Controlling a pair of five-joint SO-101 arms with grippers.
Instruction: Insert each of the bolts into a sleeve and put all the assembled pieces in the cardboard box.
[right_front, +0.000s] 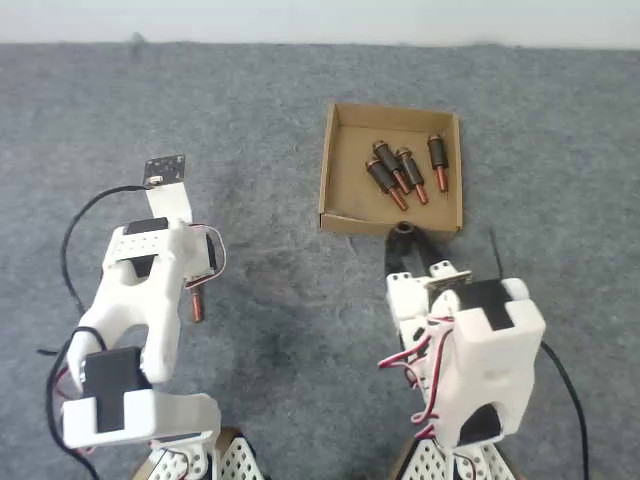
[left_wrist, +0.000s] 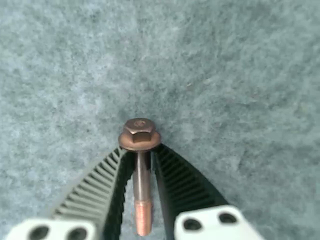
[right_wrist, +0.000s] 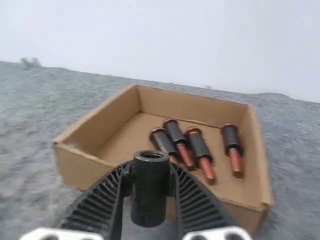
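Observation:
My left gripper (left_wrist: 141, 152) is shut on a copper bolt (left_wrist: 141, 170), hex head away from the wrist and threaded end toward it. From above, that bolt (right_front: 197, 303) sticks out beside the left arm over the grey carpet. My right gripper (right_wrist: 150, 172) is shut on a black sleeve (right_wrist: 149, 187), held upright with its bore showing on top. It hangs just in front of the cardboard box (right_wrist: 80, 165). In the high view the sleeve (right_front: 404, 233) sits at the near wall of the box (right_front: 327, 165). Several assembled bolt-and-sleeve pieces (right_front: 405, 172) lie inside.
Grey carpet (right_front: 270, 330) covers the table, with open floor between the two arms. A white wall (right_wrist: 165, 40) stands behind the box. Cables trail from both arms near the front edge.

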